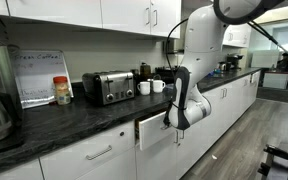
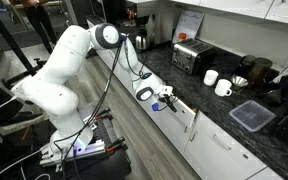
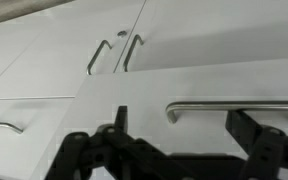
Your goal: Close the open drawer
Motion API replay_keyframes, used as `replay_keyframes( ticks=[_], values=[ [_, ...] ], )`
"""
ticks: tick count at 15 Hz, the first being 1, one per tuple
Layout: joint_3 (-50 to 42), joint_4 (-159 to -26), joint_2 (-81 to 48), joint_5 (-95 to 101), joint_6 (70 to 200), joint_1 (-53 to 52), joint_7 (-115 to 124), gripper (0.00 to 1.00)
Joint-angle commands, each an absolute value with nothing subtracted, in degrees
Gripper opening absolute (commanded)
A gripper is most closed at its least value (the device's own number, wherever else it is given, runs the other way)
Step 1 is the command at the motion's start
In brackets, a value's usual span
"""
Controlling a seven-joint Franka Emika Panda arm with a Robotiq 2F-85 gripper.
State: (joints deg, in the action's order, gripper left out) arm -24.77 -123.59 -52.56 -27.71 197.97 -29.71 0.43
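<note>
In an exterior view, the shallow, wide drawer with a flat white front (image 1: pixel 152 131) stands pulled out a little from the row of matching fronts, under the edge of the dark stone bench (image 1: pixel 74 118). The black jaws hang right at its front, at the end nearer the white robot arm (image 1: pixel 199 45). Whether they touch it cannot be told here. On the bench above and behind the jaws stand a chrome four-slot toaster (image 1: pixel 108 87), a glass jar with a red lid (image 1: pixel 62 90) and two white mugs (image 1: pixel 150 87). Nothing lies between the jaws and the drawer.

In an exterior view from the far side, the drawer (image 2: pixel 185 112) juts from the cabinet line just beyond the jaws, its inside hidden. Past the jaws on the bench (image 2: pixel 199 100) are the toaster (image 2: pixel 189 57), the mugs (image 2: pixel 217 82) and a blue-grey, shallow plastic tub (image 2: pixel 252 115). What the tub holds cannot be told.

In the wrist view, the drawer (image 3: pixel 134 95) fills the space ahead of the jaws, and its slim silver bar handle (image 3: pixel 239 105) runs level. The two black fingers (image 3: pixel 252 140) stand wide apart, clamped on nothing, with the handle's near end between them. Beyond the jaws are tall white cabinet doors with curved silver handles (image 3: pixel 100 56).
</note>
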Motion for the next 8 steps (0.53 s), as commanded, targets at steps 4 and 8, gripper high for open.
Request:
replay_keyframes(
  ticks=[4, 8],
  values=[
    [-25.55, -119.25, -54.81, -25.08, 197.95, -28.18, 1.25, 1.00],
    [-25.91, -118.14, -55.29, -24.54, 197.88, -27.65, 1.14, 1.00]
  ],
)
